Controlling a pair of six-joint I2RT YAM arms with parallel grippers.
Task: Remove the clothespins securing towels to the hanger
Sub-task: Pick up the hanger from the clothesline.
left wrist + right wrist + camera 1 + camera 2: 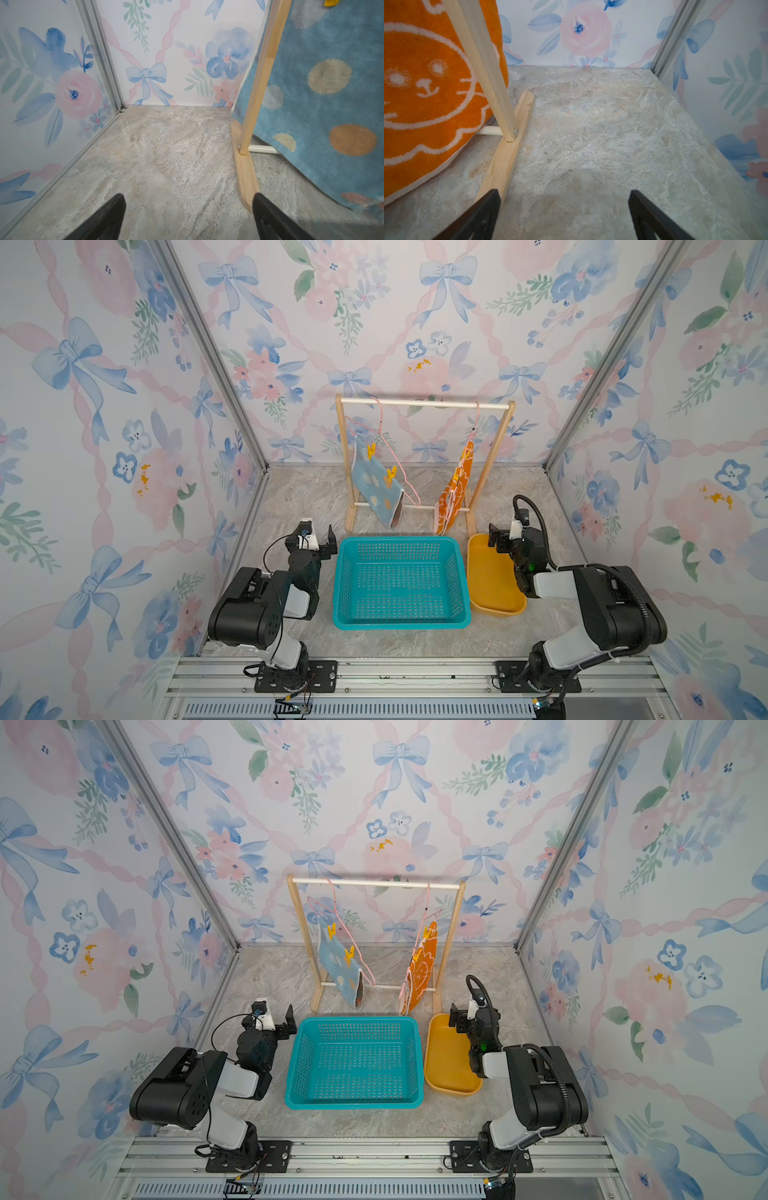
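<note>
The left arm and the right arm sit folded low on either side of the table, elbows back, forearms reaching towards the far wall; between them, at the back, stands a wooden rack with one top bar and two feet; in front of it lies a teal basket, and just beside that, on the right arm's side, a yellow tray; the blue towel with pastel spots hangs on the side nearer the left arm, its lower edge close to the basket's far rim; the orange towel hangs nearer the right arm, its bottom above the gap between basket and tray; each towel hangs from a thin pink wire hanger hooked over the bar; the left gripper hovers low by the basket's far corner, jaws wide apart and holding nothing, the rack's foot just ahead of it in the wrist view; the right gripper hangs over the tray's far end, jaws likewise spread and empty; two clothespins bite the blue towel's upper edge; yellow clips also show on the orange towel, less clearly.
</note>
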